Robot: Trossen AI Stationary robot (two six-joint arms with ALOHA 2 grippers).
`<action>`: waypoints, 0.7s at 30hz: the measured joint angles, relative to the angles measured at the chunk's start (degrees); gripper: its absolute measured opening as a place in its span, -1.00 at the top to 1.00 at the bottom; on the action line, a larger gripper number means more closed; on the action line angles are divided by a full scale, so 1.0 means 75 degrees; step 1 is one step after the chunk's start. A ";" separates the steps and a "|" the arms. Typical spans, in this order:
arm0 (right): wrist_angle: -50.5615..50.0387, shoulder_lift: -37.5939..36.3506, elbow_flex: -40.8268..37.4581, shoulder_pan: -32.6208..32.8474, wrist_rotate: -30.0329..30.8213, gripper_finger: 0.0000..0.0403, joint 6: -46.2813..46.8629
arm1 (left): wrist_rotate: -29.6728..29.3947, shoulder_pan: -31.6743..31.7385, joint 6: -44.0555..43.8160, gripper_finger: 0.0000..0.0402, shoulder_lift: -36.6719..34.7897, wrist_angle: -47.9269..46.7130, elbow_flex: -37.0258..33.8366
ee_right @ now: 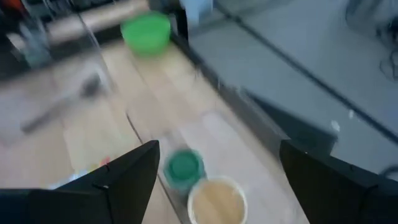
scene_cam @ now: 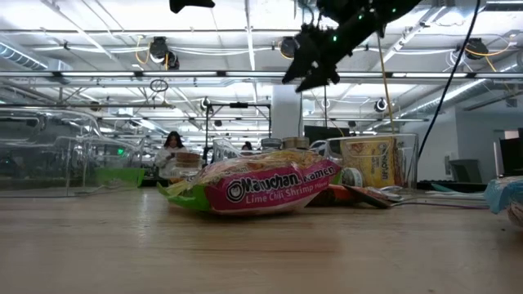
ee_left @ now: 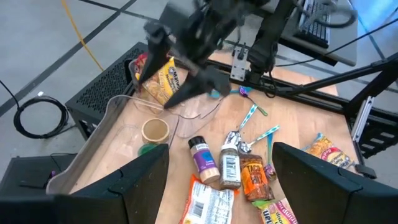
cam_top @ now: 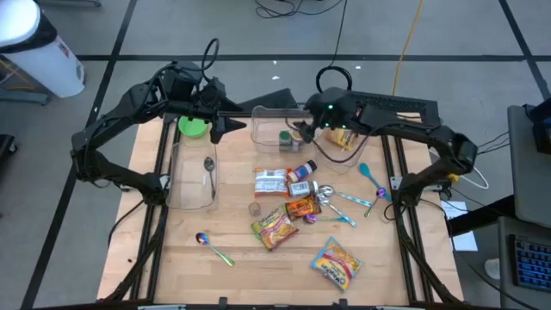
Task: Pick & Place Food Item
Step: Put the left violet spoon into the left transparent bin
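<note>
Ramen packet (cam_top: 274,227) lay flat mid-worktop (cam_top: 241,275), long axis diagonal, nearer the camera than both arms. Right gripper (cam_top: 303,131) hovered over the clear bin (cam_top: 267,114), jaws wide, empty; left gripper (cam_top: 225,125), also open and empty, waited alongside.

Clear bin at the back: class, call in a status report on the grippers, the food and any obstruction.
Right gripper open, empty, above clear bin. Left gripper open, empty, beside green bowl. Ramen packet on table, untouched. Two small jars inside bin.
</note>
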 joint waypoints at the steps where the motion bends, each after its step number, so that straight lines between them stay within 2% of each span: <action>1: 0.0185 -0.0100 0.0003 0.0012 -0.0106 -0.61 0.0022 | 0.0000 0.0004 -0.0056 -0.46 -0.0063 -0.0007 0.0000; 6: 0.0922 -0.0490 0.0008 0.0091 -0.0523 -0.61 0.0543 | 0.0000 0.0015 -0.0063 -0.46 -0.0629 -0.0032 0.0009; 11: 0.1290 -0.0584 -0.0108 0.0281 -0.0490 -0.59 0.0803 | -0.0004 0.0152 -0.0109 -0.46 -0.1371 -0.0092 -0.0258; 16: 0.2248 -0.0581 -0.0708 0.0620 -0.0493 -0.59 0.1585 | -0.0006 0.0344 -0.0718 -0.46 -0.2605 0.0568 -0.1477; 21: 0.4789 -0.0579 -0.1847 0.1013 -0.0490 -0.59 0.2174 | -0.0001 0.0266 -0.1716 -0.46 -0.3808 0.1973 -0.3115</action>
